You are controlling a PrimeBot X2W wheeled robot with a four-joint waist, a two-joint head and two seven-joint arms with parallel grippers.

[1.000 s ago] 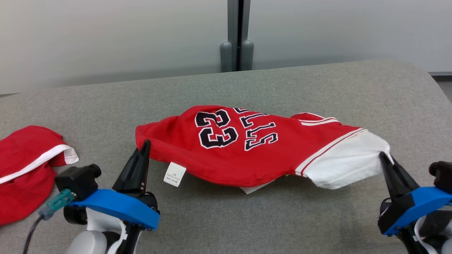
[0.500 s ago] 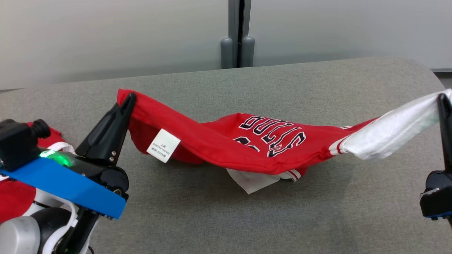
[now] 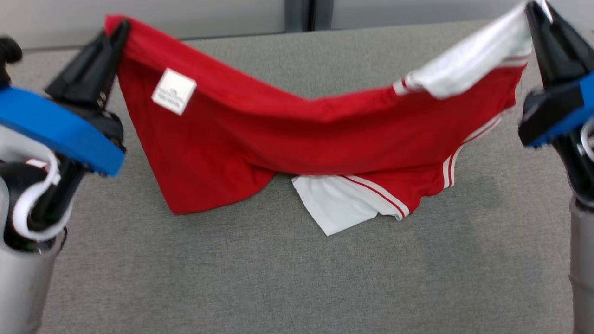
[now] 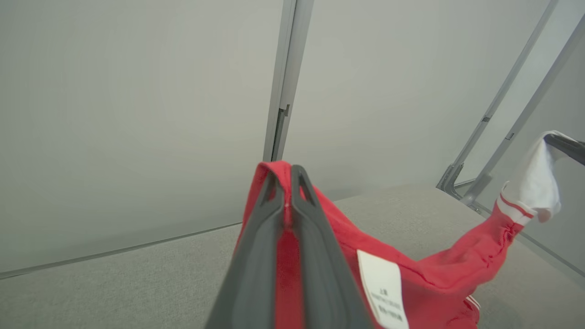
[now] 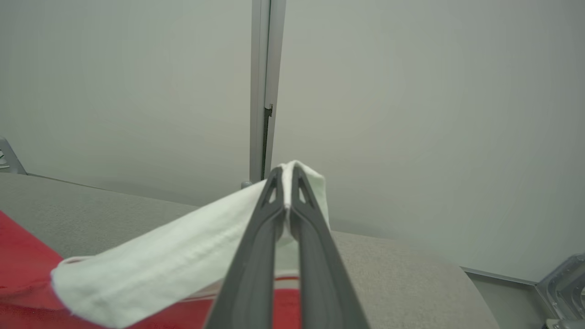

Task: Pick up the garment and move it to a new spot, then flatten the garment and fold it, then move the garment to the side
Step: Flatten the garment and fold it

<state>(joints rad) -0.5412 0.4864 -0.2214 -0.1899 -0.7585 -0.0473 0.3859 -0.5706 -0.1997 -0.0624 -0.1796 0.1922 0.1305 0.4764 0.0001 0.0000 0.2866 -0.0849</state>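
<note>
Finding left gripper and right gripper clenched on the garment, its middle sagging toward the worktop, we judge flattening and folding outstanding.

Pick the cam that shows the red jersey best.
Head view: the whole garment sags between the left pincer and right pincer. Left wrist view gives the clamped red corner and white label; right wrist view, the clamped white sleeve.
</note>
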